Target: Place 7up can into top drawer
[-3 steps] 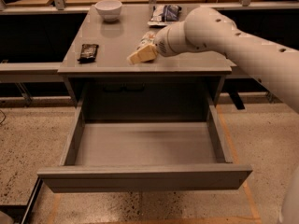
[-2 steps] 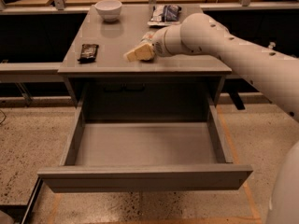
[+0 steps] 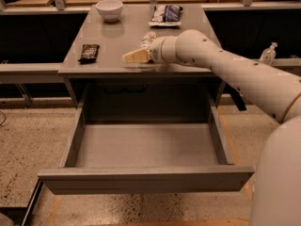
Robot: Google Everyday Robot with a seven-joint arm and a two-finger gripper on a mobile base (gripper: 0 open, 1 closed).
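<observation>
Toward the left of the grey desk (image 3: 113,39), close to its front edge, lies a dark snack bar (image 3: 88,52), flat on the top. Farther back and slightly to the right, a white bowl (image 3: 109,8) stands near the rear edge, well apart from the bar.

Right of the snack bar, the robot's tool (image 3: 135,56) sits low over the front edge of the desk, about midway along it. It shows as a pale beige wedge pointing left. Whether it is spread, pressed together or pinching anything cannot be told from this view.

Just behind the tool and a little to its right is the 7up can (image 3: 149,37), on the desk top, with its lower part hidden by the wrist. Whether can and tool touch cannot be told.

Beneath the desk top, the top drawer (image 3: 146,179) is pulled far out toward the camera, its plain front panel nearest and its grey floor in full view. The can is up on the desk, well apart from the drawer.

At the rear of the desk, right of the can, lies a blue-white snack bag (image 3: 165,14). The cream arm (image 3: 225,69) reaches in from the right across the desk's front right corner, and the robot's pale body (image 3: 280,182) fills the lower right. Far right, beyond the desk, stands a small clear bottle (image 3: 268,54).
</observation>
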